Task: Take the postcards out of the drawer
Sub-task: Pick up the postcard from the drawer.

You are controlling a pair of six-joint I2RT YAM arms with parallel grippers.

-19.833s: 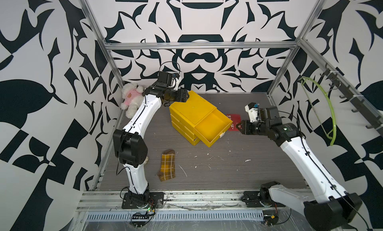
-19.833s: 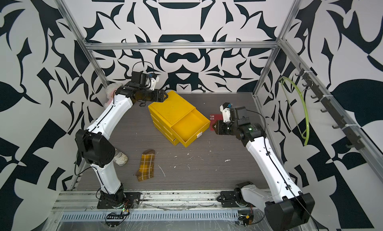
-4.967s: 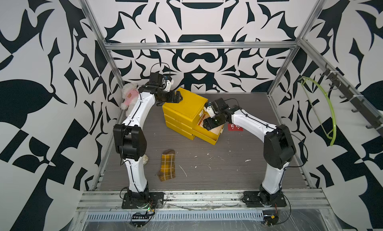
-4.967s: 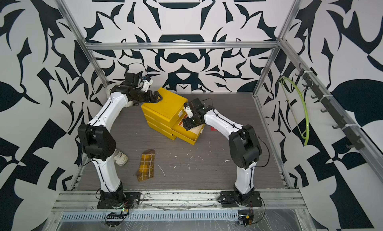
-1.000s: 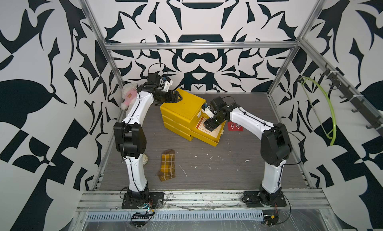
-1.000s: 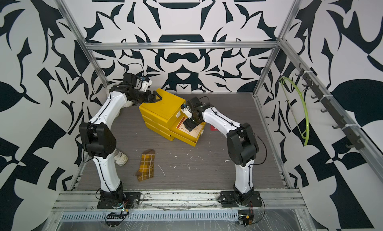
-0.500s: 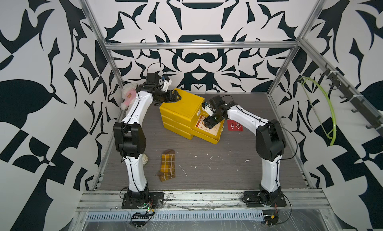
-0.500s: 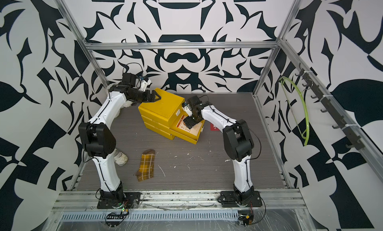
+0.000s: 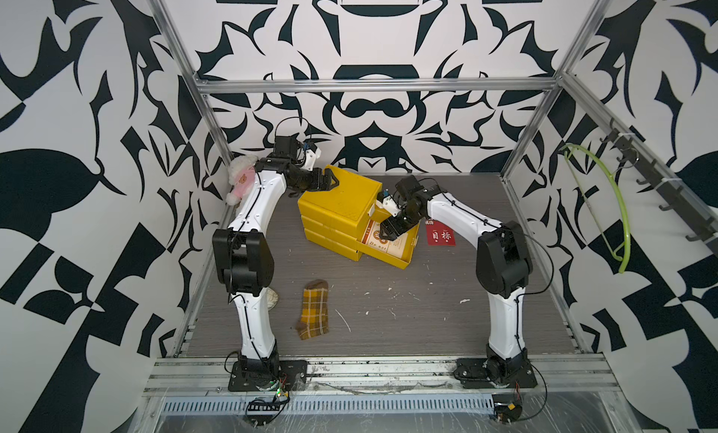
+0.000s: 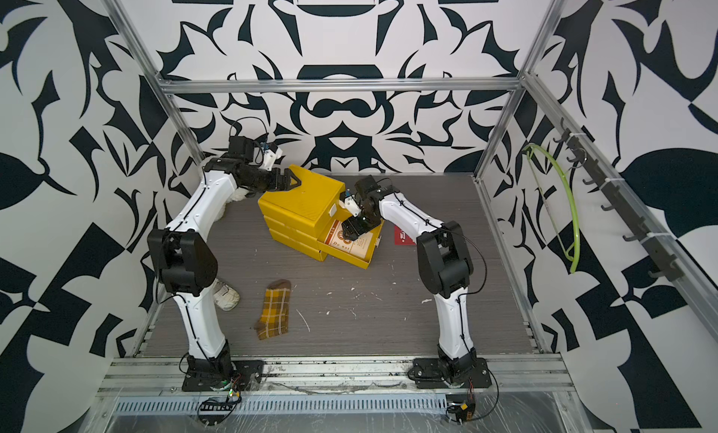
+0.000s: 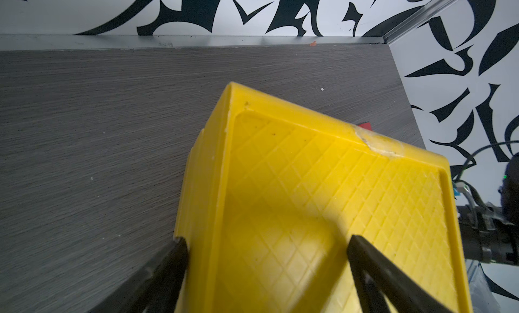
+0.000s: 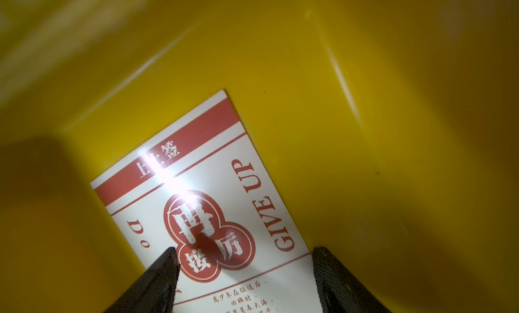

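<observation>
The cream postcard (image 12: 202, 213), with its orange-red band and round emblem, is lying flat on the floor of the pulled-out drawer (image 9: 388, 261) of the yellow drawer cabinet (image 9: 338, 202). A red postcard (image 9: 440, 236) is lying out on the surface (image 9: 388, 314), just beside that drawer. The right end effector (image 12: 244, 255) is reaching down into the drawer with its fingers (image 12: 165, 263) standing apart and clamping nothing. One tip is hanging over the card's printed face and the other is sitting just at its long edge. A thin glossy card lying flat is probably offering no edge to pinch from above. The better move is likely pressing one tip lightly on the face and sliding the card against a drawer wall until an edge is riding up. Only then should the fingers be closing, gently, so the card is neither creasing nor slipping out. The left end effector (image 9: 330, 180) is spread wide around the cabinet's upper back corner, bracing rather than pinching. It should be steadying the cabinet against any skidding. A plaid sock (image 9: 314, 308) is lying well in front of the cabinet, out of the way.
</observation>
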